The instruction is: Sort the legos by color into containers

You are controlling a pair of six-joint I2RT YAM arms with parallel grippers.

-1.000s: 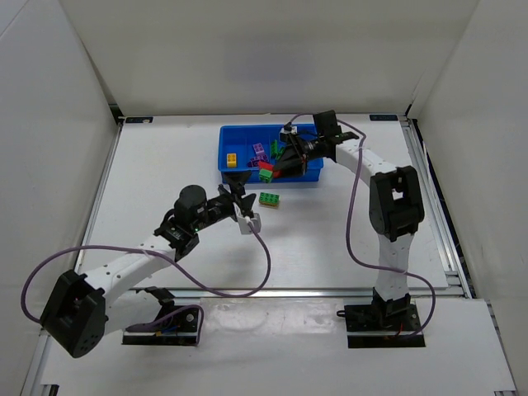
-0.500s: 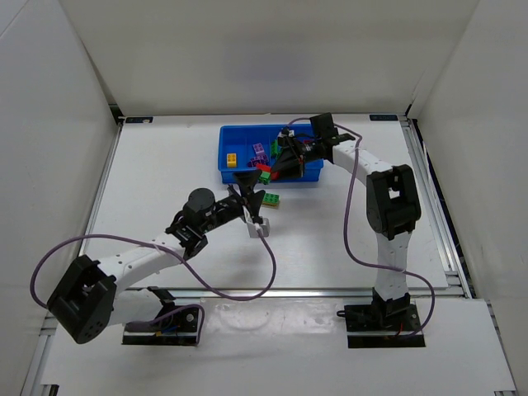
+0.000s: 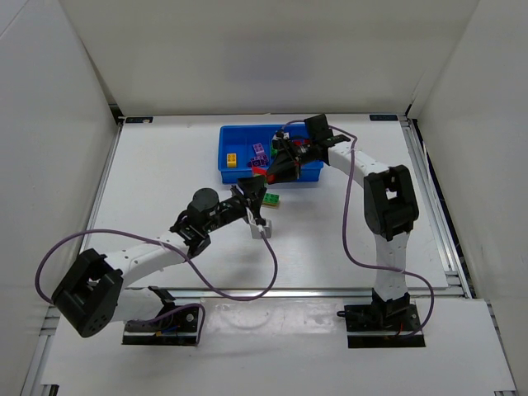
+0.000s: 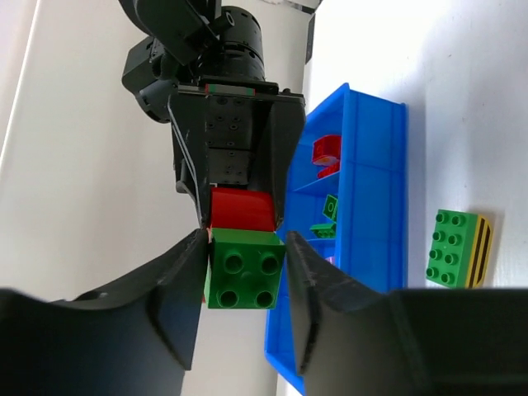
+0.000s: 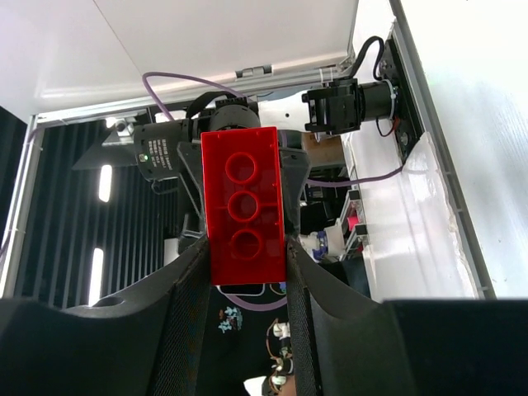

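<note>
A: Status on the end effectors, quick?

B: Right end effector (image 5: 245,246) is clamped tight on the red lego (image 5: 244,202). It grips the long sides, hollow underside facing its cam. Left end effector (image 4: 244,245) is nipped in on a green lego (image 4: 245,280), pads against two opposite side walls, studs toward the cam.

A: Where's that w/ respect to the tray?

B: Centre of the top view, just over the near rim of the blue tray (image 3: 224,162). In the left wrist view green sits right against red, lower centre. Looks like they're stuck together, but I can't see the joint itself.

A: So a pull-apart job?

B: My guess. Hard plastic, light, won't deform, but the walls are smooth, so it slips if the grip's shallow. Hold the flat sides, not the studs, & peel at an angle vs. a straight tug.

A: Anything else loose?

B: Second green lego (image 3: 269,200) on the bench (image 3: 165,165), just below the tray in frame. Yellow lego (image 3: 233,157) is in the tray toward its left end, purple legos (image 3: 259,151) to the right of it. Dividers too small to tell.
</note>
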